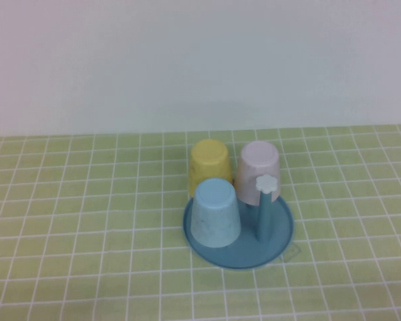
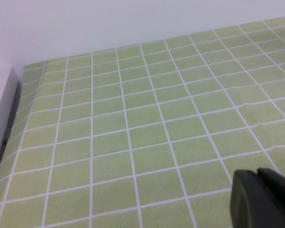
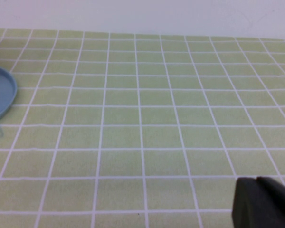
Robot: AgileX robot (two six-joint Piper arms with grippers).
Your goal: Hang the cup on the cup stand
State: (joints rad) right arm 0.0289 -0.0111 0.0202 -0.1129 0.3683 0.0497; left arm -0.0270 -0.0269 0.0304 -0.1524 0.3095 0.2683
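On a green checked tablecloth (image 1: 87, 200), the teal cup stand (image 1: 281, 235) sits near the table's middle, carrying three upturned cups. The light blue cup (image 1: 215, 212) rests inverted at the stand's front left, the yellow cup (image 1: 210, 165) behind it and the pale pink cup (image 1: 259, 170) at the back right. One white-capped peg (image 1: 265, 208) stands bare. The left gripper (image 2: 260, 199) and right gripper (image 3: 262, 203), both closed and empty, hover over bare cloth away from the stand.
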